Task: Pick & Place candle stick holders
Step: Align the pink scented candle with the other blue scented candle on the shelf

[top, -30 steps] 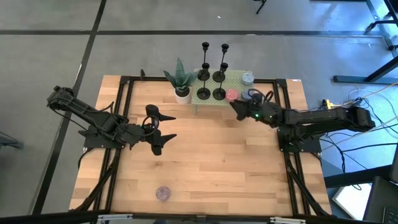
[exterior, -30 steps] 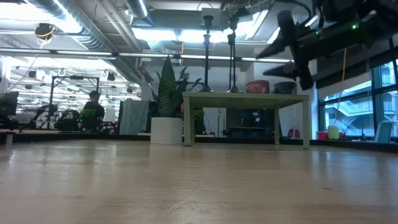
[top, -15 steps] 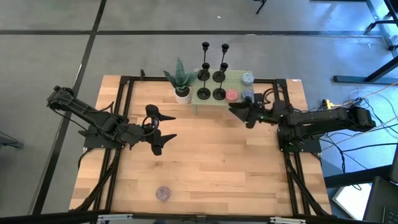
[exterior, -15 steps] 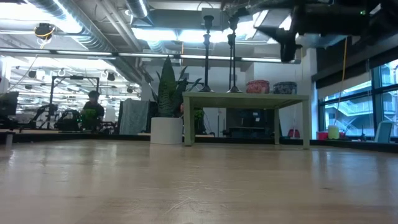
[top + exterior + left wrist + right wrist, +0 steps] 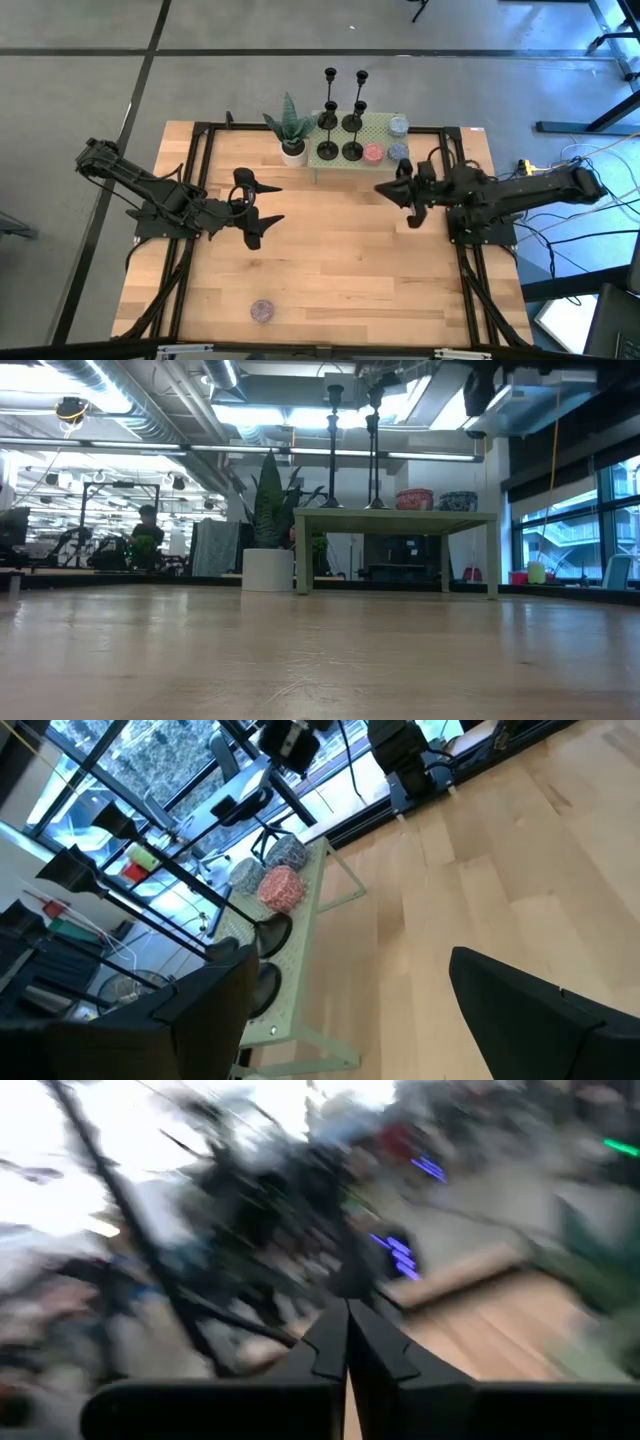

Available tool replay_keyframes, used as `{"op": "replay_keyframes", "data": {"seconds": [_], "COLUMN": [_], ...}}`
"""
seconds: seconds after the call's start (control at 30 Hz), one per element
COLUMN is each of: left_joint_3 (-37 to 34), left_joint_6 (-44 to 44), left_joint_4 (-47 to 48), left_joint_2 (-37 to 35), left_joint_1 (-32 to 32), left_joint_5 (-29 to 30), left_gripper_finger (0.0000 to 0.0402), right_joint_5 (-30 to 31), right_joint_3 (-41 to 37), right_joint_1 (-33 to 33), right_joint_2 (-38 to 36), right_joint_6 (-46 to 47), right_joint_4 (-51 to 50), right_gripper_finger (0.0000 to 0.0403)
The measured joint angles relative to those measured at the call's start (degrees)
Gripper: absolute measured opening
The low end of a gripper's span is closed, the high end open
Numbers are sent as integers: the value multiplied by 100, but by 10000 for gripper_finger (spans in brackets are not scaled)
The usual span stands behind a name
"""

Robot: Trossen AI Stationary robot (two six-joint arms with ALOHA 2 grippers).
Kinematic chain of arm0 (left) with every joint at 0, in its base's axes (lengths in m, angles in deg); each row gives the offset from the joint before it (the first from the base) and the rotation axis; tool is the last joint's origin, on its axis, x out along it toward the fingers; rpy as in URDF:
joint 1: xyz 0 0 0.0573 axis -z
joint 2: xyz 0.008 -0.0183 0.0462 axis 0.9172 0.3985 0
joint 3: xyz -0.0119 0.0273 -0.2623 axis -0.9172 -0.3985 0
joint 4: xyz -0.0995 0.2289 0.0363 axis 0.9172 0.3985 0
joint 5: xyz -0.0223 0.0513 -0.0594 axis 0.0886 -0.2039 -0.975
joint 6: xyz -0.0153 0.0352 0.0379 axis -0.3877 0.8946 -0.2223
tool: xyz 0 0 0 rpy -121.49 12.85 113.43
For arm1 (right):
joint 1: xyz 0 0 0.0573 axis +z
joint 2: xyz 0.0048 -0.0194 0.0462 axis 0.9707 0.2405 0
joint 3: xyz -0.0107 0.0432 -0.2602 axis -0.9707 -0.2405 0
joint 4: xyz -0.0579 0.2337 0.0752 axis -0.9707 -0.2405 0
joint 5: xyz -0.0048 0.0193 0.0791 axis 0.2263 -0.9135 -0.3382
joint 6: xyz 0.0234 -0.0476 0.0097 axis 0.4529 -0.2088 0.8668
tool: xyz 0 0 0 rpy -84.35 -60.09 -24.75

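Several black candle stick holders (image 5: 340,136) stand by their round bases on a small green table (image 5: 377,135) at the far middle; two show tall in the low view (image 5: 352,450). In the left wrist view their bases (image 5: 268,936) show on it too. My right gripper (image 5: 387,191) hovers shut and holding nothing, near the small table's right front corner, high above the tabletop (image 5: 480,390); its fingers meet in the right wrist view (image 5: 347,1335). My left gripper (image 5: 256,206) waits open at the left middle.
A spiky green plant in a white pot (image 5: 290,128) stands left of the small table. A red squat round cup and two grey-blue ones stand on the small table's right part. A small purple thing (image 5: 262,310) lies near the front edge.
My right gripper has drawn back from the small table's right front corner toward the near edge, risen toward the top of the low view, turned about, and its fingers have come together on nothing. The holders stand as before.
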Motion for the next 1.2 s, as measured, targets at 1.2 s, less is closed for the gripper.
{"op": "replay_keyframes", "data": {"seconds": [1.2], "left_joint_3": [0], "left_joint_6": [-389], "left_joint_4": [85], "left_joint_2": [0], "left_joint_1": [0], "left_joint_5": [-20], "left_gripper_finger": [326], "right_joint_5": [3591], "right_joint_3": [700], "right_joint_1": [24], "right_joint_2": [1228], "right_joint_6": [1068], "right_joint_4": [-3738], "right_gripper_finger": [7]}}
